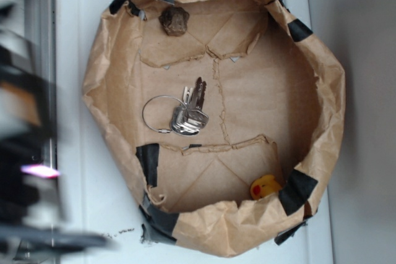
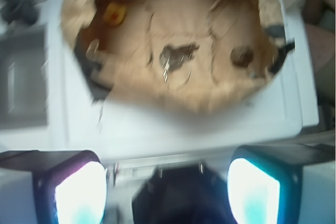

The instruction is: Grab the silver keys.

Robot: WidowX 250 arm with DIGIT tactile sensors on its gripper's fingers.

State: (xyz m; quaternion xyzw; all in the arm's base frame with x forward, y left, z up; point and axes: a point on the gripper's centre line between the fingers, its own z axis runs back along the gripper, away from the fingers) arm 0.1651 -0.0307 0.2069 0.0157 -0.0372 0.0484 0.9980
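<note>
At centre of the exterior view, the keys lie flat on the floor of a paper tray, their wire ring looping toward the left. A rock sits near the tray's upper wall and a yellow object in the lower right corner — both well apart from the keys. Wrist view, blurred: the keys appear as a dark patch mid-tray, far ahead of the gripper, whose two fingers stand wide apart at the bottom of the frame, nothing between them.

Progress, as judged: nothing is grasped yet; the approach, descent and closing all remain. The gripper sits outside the tray, over the white table, so the crumpled rim must be cleared first. Once inside, bare floor surrounds the keys on all sides — open room for the fingers to straddle them.
</note>
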